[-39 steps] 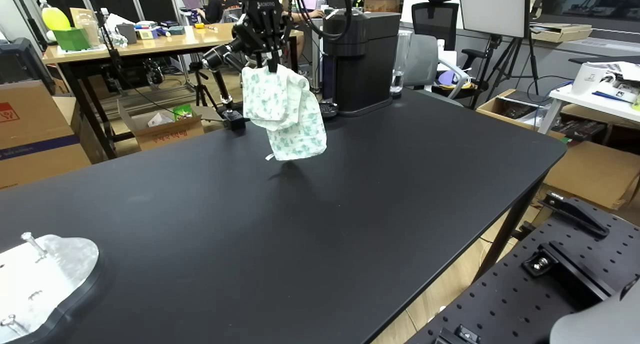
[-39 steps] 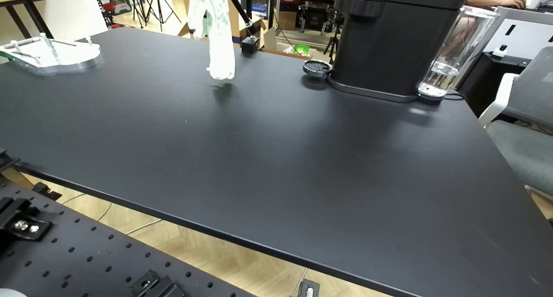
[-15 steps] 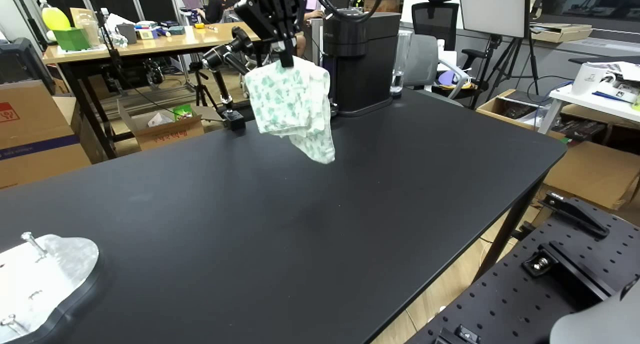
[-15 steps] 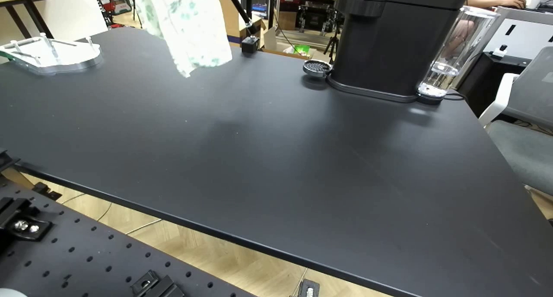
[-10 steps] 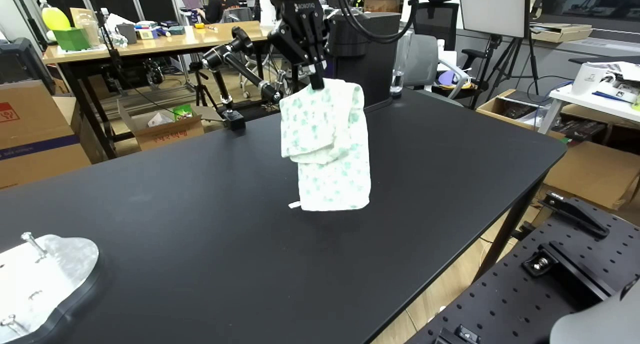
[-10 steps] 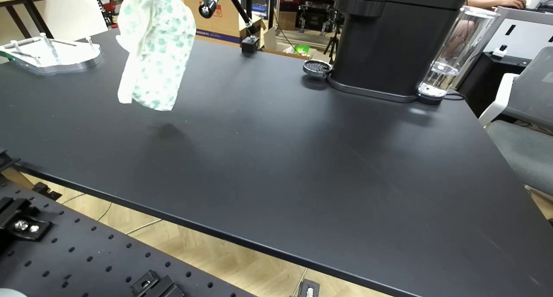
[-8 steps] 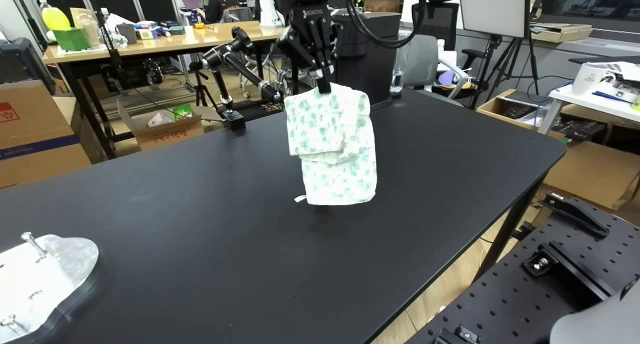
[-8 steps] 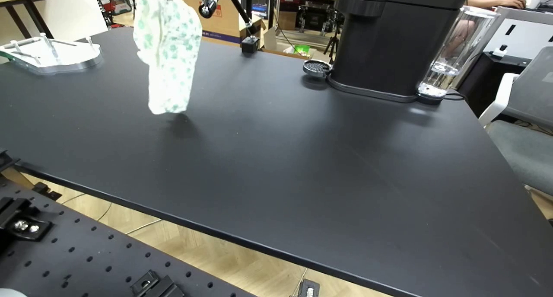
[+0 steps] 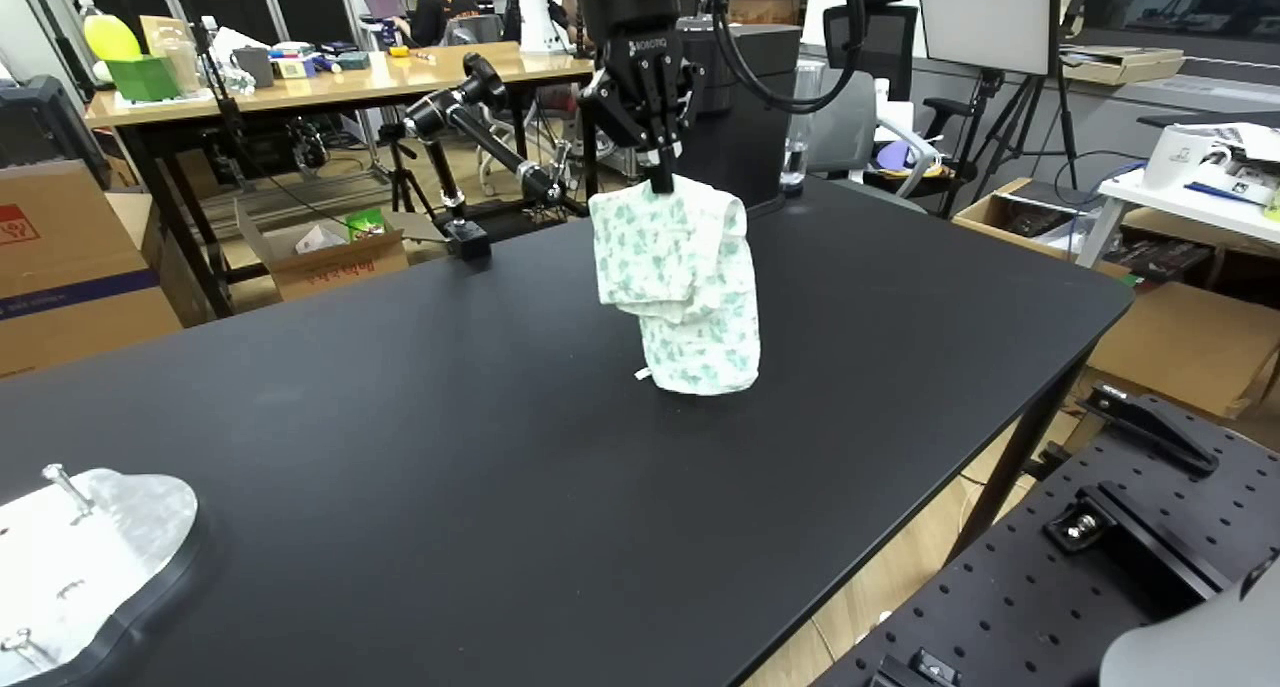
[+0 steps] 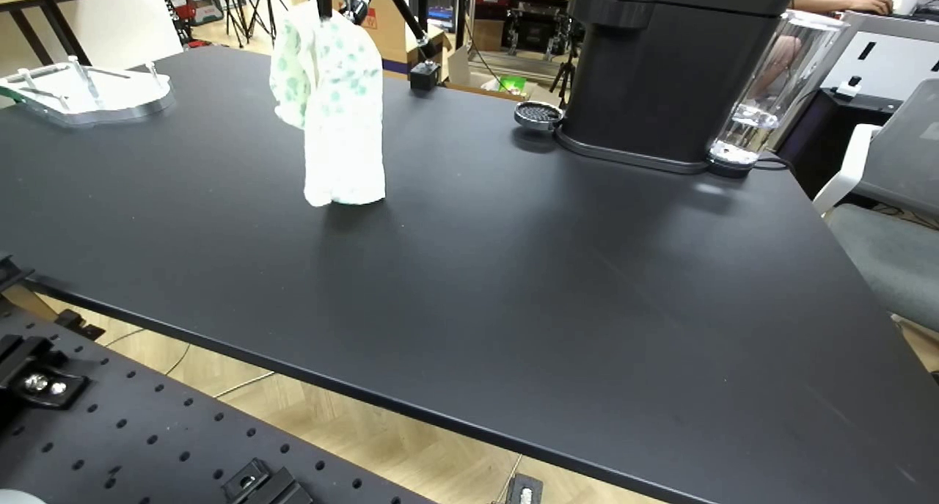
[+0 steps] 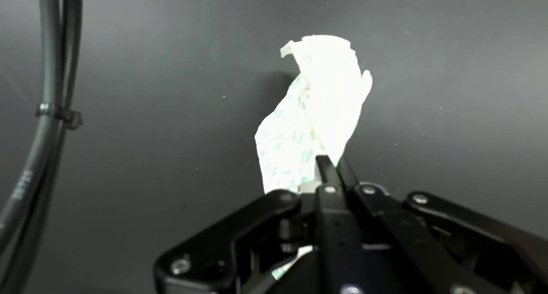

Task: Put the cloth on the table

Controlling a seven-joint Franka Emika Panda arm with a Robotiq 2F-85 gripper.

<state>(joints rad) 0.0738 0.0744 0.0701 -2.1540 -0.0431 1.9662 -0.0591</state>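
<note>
White cloth [image 9: 685, 287], pinched, hanging from gripper [image 9: 661, 183]

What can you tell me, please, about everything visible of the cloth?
The cloth is white with a green print, soft and thin-looking, with a small white tab near its lower end. Doubled over unevenly, it hangs from the fingers, which pinch its top. Whether its bottom touches the table is unclear.

Cloth [image 10: 342, 115] in claw [image 10: 321, 4], hanging; table [image 10: 550, 298] beneath
</note>
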